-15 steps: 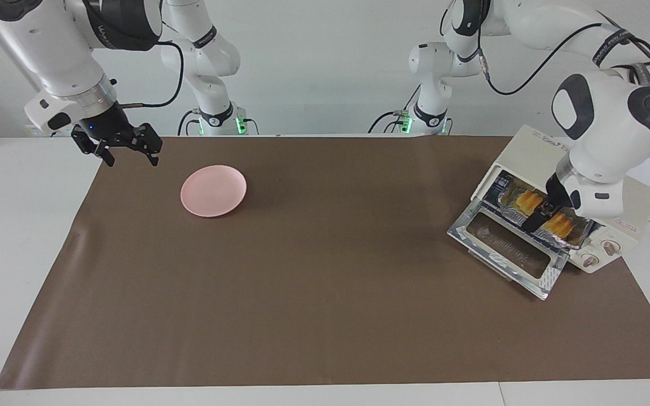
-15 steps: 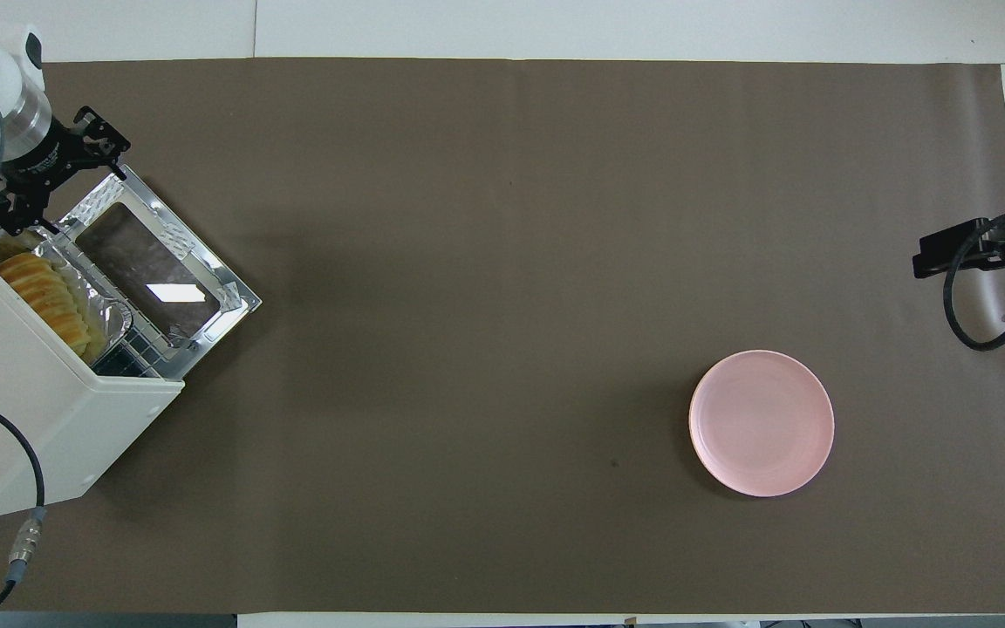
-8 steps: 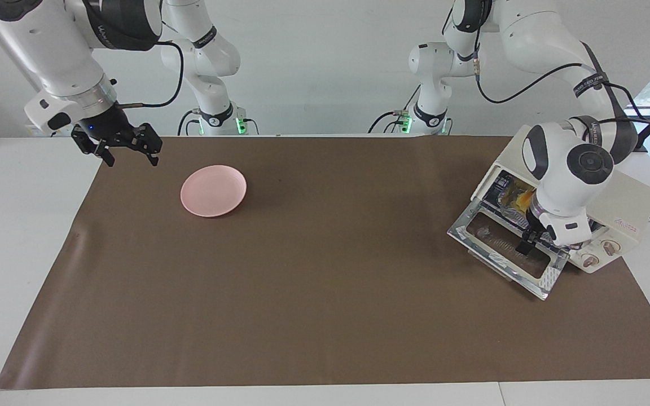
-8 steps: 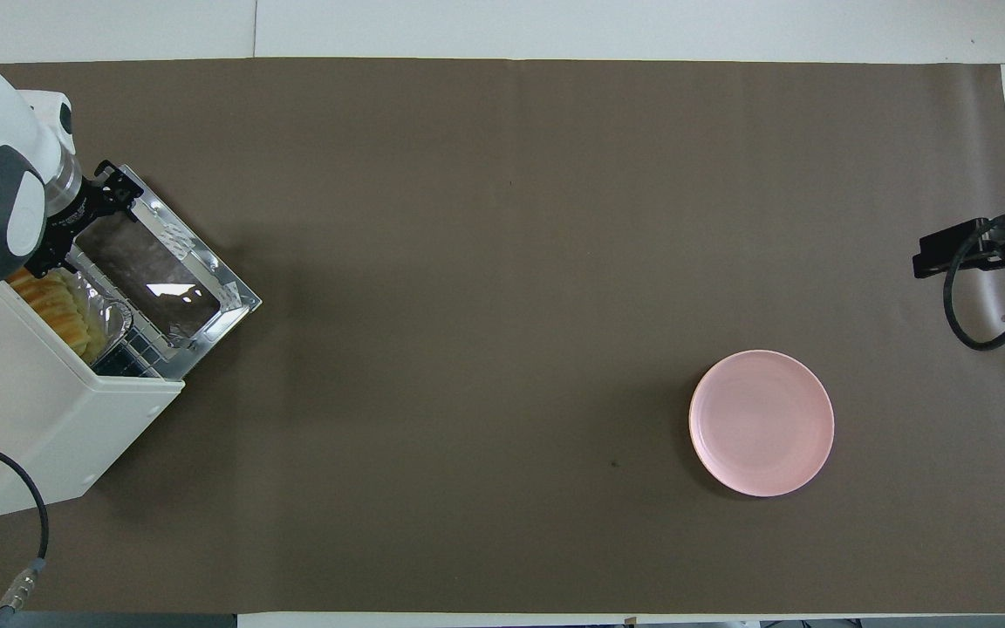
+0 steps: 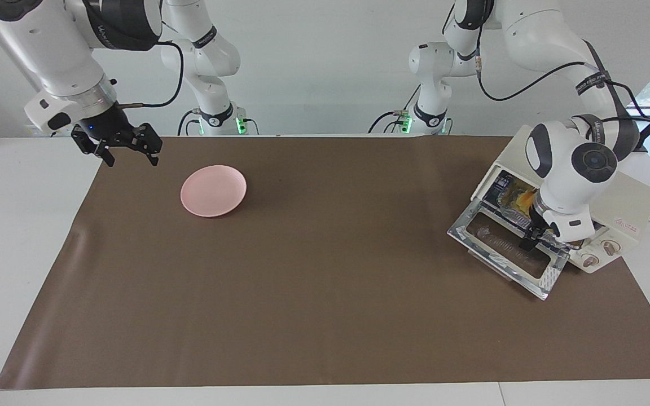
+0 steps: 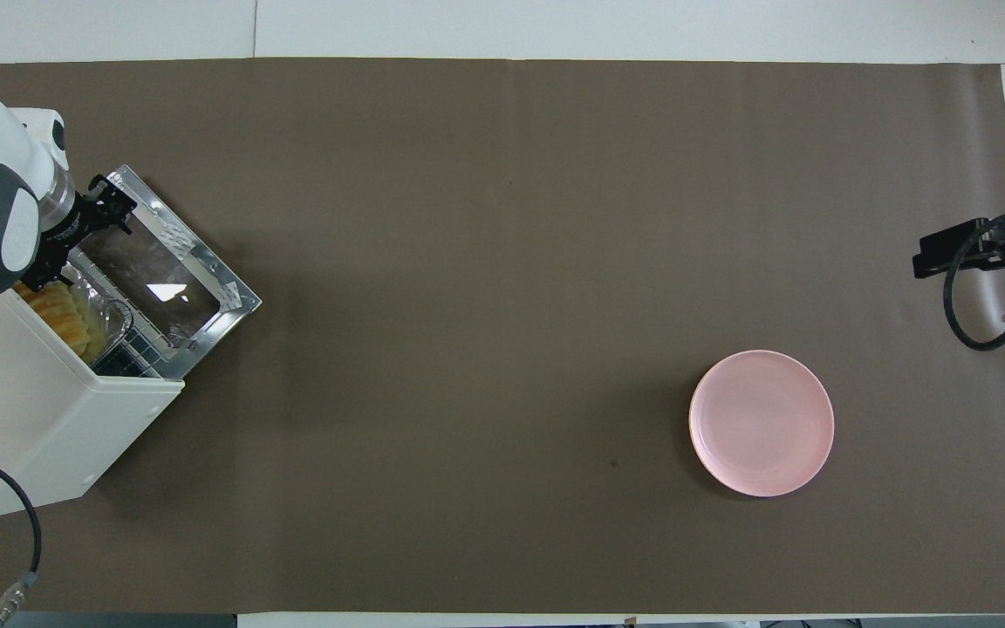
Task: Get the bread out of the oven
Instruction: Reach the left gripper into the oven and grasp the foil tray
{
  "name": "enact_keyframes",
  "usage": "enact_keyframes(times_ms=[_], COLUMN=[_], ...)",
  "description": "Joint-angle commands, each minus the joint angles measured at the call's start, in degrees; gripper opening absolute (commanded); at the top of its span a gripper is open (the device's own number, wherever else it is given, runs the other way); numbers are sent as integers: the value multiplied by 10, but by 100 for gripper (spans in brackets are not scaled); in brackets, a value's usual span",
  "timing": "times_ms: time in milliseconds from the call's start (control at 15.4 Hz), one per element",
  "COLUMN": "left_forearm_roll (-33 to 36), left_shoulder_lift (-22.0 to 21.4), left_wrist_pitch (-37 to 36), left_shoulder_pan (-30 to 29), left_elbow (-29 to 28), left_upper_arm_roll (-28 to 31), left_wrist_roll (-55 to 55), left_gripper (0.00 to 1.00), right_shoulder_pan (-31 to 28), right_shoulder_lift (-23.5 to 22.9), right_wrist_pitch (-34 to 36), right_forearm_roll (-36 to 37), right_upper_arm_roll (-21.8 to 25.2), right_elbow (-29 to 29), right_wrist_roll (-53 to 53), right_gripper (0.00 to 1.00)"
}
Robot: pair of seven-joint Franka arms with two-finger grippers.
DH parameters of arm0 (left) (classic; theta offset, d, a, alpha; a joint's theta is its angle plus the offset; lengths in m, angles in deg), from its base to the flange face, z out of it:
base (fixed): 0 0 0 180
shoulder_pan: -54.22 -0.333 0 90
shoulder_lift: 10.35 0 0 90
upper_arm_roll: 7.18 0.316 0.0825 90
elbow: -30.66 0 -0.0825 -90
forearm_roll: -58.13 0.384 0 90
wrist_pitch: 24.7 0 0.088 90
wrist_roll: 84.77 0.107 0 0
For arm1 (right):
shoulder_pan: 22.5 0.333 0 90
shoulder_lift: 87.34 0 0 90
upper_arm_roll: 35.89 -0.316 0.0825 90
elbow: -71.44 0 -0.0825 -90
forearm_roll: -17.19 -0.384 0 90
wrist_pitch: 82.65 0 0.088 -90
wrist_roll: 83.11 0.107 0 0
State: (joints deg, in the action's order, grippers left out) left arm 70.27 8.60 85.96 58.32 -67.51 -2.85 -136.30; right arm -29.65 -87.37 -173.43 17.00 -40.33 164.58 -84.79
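Note:
The cream-white oven [image 5: 624,197] stands at the left arm's end of the table with its glass door [image 5: 505,254] dropped open. The golden bread [image 5: 523,199] lies in a silver foil tray on the rack inside, mostly hidden by the left arm in the facing view. The overhead view shows the oven [image 6: 40,410], the door [image 6: 162,279] and the bread [image 6: 58,307]. My left gripper [image 5: 538,241] is open and low over the door's hinge end, just in front of the tray; it also shows in the overhead view [image 6: 84,234]. My right gripper [image 5: 127,155] is open and waits over the mat's edge.
A pink round plate [image 5: 213,190] sits on the brown mat toward the right arm's end; it also shows in the overhead view [image 6: 762,423]. The right gripper [image 6: 956,249] shows at the mat's edge. The oven's cable trails off near the robots' end.
My left gripper has come down from beyond the bread's end to just above the open door in front of the tray, then shifted slightly. The right arm has not moved.

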Motion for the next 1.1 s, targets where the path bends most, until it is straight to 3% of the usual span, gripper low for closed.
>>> enact_keyframes(times_ms=[0,324,389,454,519,583,648,1037], left_forearm_roll=[14,14,14,14,14,14,14,15], left_shoulder_lift=[-28,-39,-41,-41,-42,-41,-42,-25], left_wrist_pitch=[39,83,85,84,83,82,81,80], left_shoulder_pan=[-2,-2,-2,-2,-2,-2,-3,6], left_elbow=[-43,-96,-100,-102,-103,-102,-102,-52], left_upper_arm_roll=[-4,-3,-3,-3,-3,-3,-3,-7], left_wrist_roll=[-6,12,12,12,13,13,19,63], left_gripper=[100,100,93,77,54,19,0,0], right_shoulder_pan=[-7,-7,-7,-7,-7,-7,-7,-7], right_shoulder_lift=[7,7,7,7,7,7,7,7], right_wrist_pitch=[3,3,3,3,3,3,3,3], right_forearm_roll=[8,8,8,8,8,8,8,8], right_upper_arm_roll=[-4,-4,-4,-4,-4,-4,-4,-4], right_elbow=[7,7,7,7,7,7,7,7], right_wrist_roll=[-11,-11,-11,-11,-11,-11,-11,-11], right_gripper=[100,100,100,100,100,100,100,100])
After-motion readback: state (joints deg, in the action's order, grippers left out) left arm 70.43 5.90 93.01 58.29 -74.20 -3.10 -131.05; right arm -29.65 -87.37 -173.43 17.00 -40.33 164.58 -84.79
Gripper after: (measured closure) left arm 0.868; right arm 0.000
